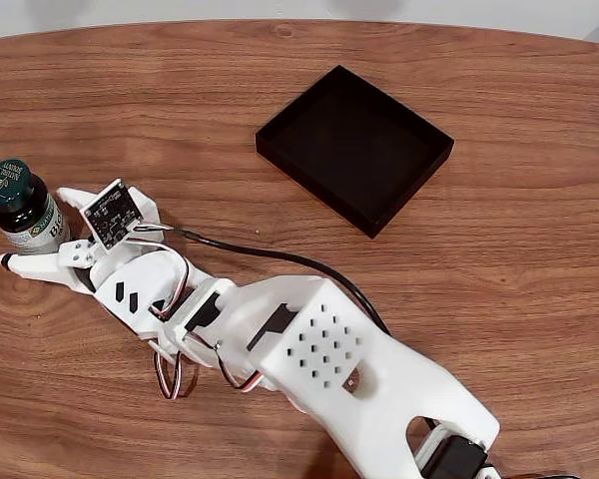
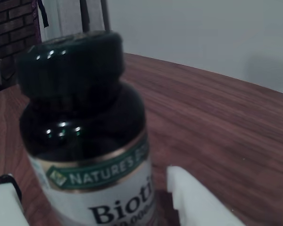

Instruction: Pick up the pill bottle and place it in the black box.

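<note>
1. The pill bottle (image 1: 22, 206) stands upright on the table (image 1: 499, 299) at the left edge of the fixed view.
2. The gripper (image 1: 28, 239) is spread, one finger on each side of the bottle's base, not yet clamped.
3. Step in hand: the grasp. Next, squeeze shut, lift, then carry toward the black box (image 1: 354, 148) at upper centre.

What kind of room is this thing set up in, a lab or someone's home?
Probably a home or small office, not a lab: a wood-grain table, a plain pale wall, and in the wrist view a brick surface behind the pill bottle.
</note>
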### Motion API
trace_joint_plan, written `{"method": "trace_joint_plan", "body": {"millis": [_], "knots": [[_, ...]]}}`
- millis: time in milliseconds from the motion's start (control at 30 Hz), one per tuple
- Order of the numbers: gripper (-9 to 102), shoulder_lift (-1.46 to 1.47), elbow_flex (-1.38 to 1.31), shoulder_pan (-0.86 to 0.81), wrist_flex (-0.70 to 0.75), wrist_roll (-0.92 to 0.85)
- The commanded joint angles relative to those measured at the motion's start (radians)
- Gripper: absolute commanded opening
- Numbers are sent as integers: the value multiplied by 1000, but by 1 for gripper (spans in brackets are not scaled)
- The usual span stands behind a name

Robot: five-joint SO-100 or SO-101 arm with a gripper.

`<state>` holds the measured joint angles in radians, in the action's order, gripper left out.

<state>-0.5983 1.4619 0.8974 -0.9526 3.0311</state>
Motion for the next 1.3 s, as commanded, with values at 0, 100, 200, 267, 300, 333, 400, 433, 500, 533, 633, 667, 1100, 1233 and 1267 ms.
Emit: {"method": "trace_joint_plan", "body": {"millis": [0, 100, 200, 267, 300, 333, 400, 433, 500, 533, 633, 667, 1100, 1233, 1267], "knots": [[36, -26, -91, 9, -43, -2], [35, -8, -106, 9, -67, -11], [35, 5, -118, 5, -74, -14], [35, 9, -126, 2, -74, -15], [35, 11, -130, 0, -74, -15], [35, 11, -133, -2, -74, -15], [35, 12, -140, -3, -69, -15], [34, 12, -143, -5, -66, -14], [33, 12, -149, -6, -60, -12], [33, 12, -153, -8, -57, -12], [32, 15, -172, -11, -40, -11], [31, 17, -179, -12, -34, -12], [23, 52, -250, -21, 11, -18], [19, 49, -238, -21, 11, -18], [19, 49, -235, -21, 11, -18]]}}
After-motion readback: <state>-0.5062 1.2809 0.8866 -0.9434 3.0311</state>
